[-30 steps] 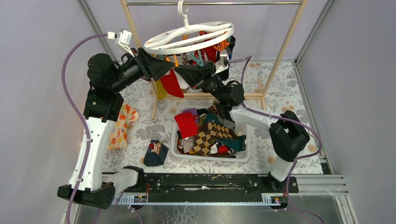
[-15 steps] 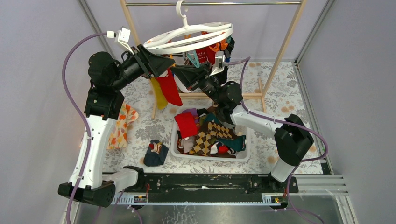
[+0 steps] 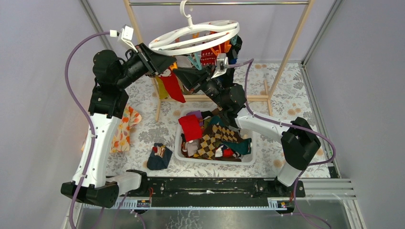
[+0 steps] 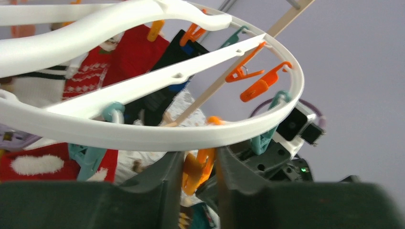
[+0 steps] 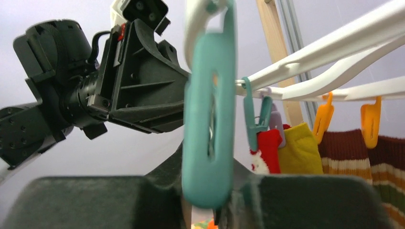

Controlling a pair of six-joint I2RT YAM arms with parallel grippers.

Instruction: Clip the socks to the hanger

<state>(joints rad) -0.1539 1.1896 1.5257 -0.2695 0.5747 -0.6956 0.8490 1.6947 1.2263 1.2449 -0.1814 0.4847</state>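
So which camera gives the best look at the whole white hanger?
The top external view: the hanger shows whole, ring, cross bars and hook on the rod. The left wrist view sees part of its ring from above with clips; the right wrist view only a few bars.

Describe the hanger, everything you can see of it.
White plastic oval ring hanger with cross bars, tilted, its top hook over the metal rod. Orange and teal clips dangle from the rim; several hold socks. One orange clip sits between the fingers of the left gripper.
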